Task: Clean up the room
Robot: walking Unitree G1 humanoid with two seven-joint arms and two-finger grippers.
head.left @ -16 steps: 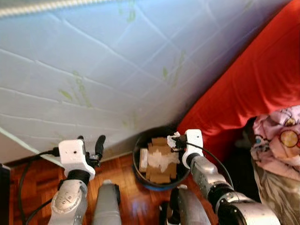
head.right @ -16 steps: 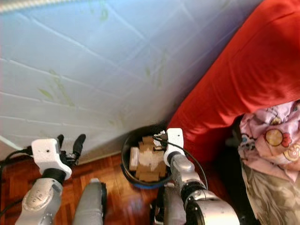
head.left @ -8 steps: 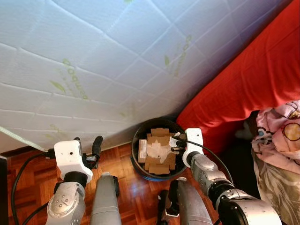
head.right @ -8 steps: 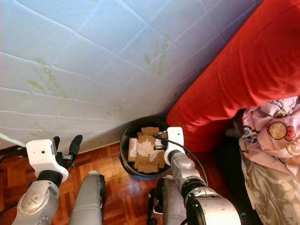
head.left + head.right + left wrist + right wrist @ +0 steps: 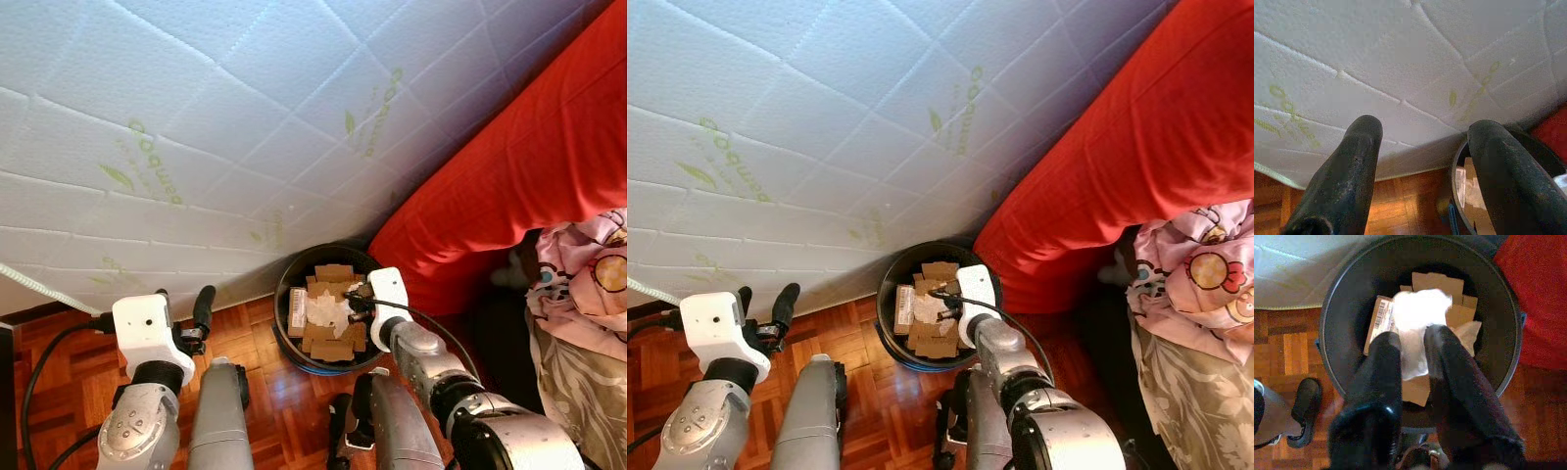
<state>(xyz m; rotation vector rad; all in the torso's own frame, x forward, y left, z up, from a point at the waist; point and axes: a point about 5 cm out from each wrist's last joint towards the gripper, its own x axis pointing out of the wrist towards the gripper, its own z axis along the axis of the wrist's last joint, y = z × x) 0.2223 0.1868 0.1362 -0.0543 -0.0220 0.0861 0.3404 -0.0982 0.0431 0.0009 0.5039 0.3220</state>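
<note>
Soft, cool light falls on the white mattress [image 5: 245,127] without glare. The bin's [image 5: 1342,298] inside is shadowed, while the tissue [image 5: 1418,313] in it is overexposed. Both wrist views are soft, their near black fingers [image 5: 1342,181] blurred.

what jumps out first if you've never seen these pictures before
The big white quilted mattress leaning across the upper scene, with the bright red cover on the right. Where they meet on the wood floor stands a round black bin holding cardboard pieces and white paper. The right tool hangs over the bin; the left tool is open by the mattress.
</note>
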